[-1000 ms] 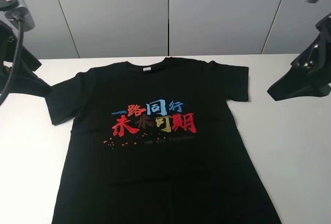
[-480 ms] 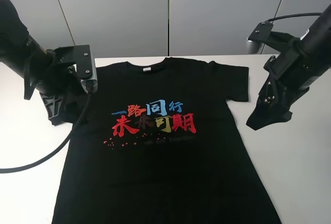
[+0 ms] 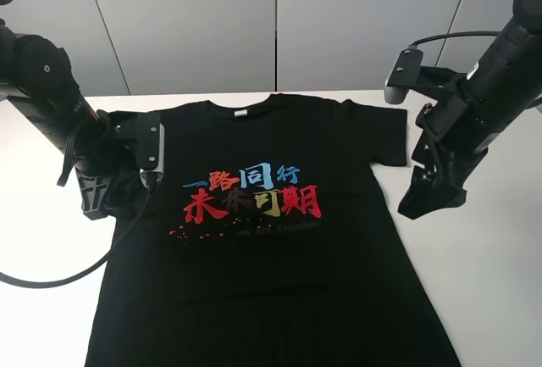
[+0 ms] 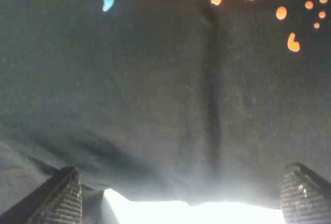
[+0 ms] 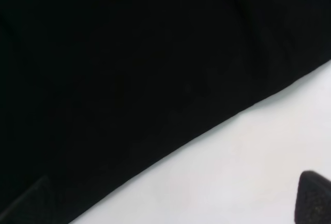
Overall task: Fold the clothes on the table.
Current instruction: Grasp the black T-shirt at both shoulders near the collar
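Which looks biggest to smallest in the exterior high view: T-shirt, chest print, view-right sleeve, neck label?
1. T-shirt: by far the largest, even though it is cut off at the bottom edge.
2. chest print
3. view-right sleeve: clearly smaller than the print.
4. neck label: a tiny white patch.
No close calls.

The worktop (image 3: 495, 282) is white, flat and smooth. It goes from one side of the high view to the other. Its far edge meets the wall (image 3: 195, 19). The wall is light grey and plain. It is made of big flat panels (image 3: 356, 19) set side by side. Thin dark lines (image 3: 275, 28) run down between them. The middle line goes straight down, and the ones at the sides lean a bit. The light is soft and even. In the left wrist view a strip of the worktop glows very bright white.
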Controlling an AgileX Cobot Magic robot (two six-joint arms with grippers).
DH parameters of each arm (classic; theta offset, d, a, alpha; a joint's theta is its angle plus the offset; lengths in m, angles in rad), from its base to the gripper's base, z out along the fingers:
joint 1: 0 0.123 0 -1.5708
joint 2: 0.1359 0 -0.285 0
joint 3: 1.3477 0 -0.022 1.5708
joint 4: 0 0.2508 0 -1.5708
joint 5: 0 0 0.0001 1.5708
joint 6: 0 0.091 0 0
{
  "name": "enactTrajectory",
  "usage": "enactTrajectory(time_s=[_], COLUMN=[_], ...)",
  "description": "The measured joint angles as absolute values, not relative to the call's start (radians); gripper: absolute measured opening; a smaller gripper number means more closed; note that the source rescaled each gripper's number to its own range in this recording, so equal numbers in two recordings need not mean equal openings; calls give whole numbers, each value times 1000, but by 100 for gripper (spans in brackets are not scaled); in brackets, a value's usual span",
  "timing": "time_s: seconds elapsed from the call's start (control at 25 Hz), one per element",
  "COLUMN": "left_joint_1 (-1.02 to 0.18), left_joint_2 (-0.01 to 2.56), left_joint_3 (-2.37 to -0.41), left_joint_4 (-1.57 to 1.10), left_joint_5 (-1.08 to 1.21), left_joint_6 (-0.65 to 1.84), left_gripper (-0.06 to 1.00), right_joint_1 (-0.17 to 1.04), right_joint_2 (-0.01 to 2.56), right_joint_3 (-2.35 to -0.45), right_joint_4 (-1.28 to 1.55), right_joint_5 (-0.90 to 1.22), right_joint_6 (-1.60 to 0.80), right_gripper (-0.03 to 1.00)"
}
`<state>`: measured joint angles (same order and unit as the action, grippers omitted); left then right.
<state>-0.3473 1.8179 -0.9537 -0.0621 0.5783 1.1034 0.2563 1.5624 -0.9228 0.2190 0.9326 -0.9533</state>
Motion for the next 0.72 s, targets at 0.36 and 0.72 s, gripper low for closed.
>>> enactTrajectory(time_s=[0.36,0.72], left_joint_1=[-347,-347], left_joint_2=[1927,1939], left_joint_3=[-954,-954], left_joint_4=[-5,28], left_joint_5=[655,627], left_joint_6=[1103,1079], left_gripper=[100,100], right_joint_1=[256,256], right_joint_2=[1562,1562], right_joint_3=[-923,-923], right_joint_4=[219,223], right_joint_5=[920,916], right_joint_6=[-969,-979], right_gripper=[100,100])
